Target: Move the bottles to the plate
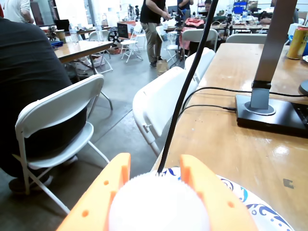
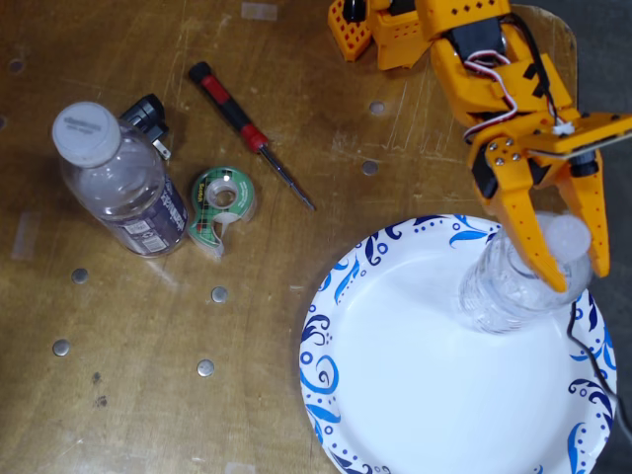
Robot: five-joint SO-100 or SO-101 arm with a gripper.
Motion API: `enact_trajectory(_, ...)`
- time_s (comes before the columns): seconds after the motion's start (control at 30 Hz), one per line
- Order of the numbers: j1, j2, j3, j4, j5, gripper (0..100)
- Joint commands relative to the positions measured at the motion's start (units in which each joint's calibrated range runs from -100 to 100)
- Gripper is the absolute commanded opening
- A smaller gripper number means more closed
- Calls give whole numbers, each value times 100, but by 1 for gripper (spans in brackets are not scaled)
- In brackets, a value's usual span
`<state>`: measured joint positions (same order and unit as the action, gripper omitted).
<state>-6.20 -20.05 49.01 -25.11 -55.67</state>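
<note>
The small clear crinkled bottle [image 2: 502, 292] stands upright on the right part of the white plate with the blue swirl rim [image 2: 326, 331]. My orange gripper [image 2: 579, 265] is shut on it at the whitish cap [image 2: 570, 237]. In the wrist view the cap [image 1: 159, 204] fills the gap between my gripper's [image 1: 155, 168] orange fingers [image 1: 103, 197], with the plate's rim [image 1: 257, 207] below. The larger bottle with a dark label [image 2: 120, 180] stands on the table at the far left of the fixed view, well away from the plate.
A green tape dispenser [image 2: 221, 203], a red-and-black screwdriver [image 2: 247, 131] and a black plug [image 2: 150, 117] lie near the larger bottle. The arm's base [image 2: 395, 30] is at the top. In the wrist view a lamp base [image 1: 269, 113], cables and folding chairs [image 1: 159, 108] are ahead.
</note>
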Motion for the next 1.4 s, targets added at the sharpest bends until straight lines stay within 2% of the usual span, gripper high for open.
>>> enact_trajectory(0.0,0,-44,27,-48,-10,14)
enact_trajectory(0.27,-43,-44,27,-48,-15,23)
enact_trajectory(0.53,-43,-61,-27,-57,-156,26)
enact_trajectory(0.97,-453,-69,-72,-57,-359,35)
enact_trajectory(1.37,54,-752,-973,135,-474,36)
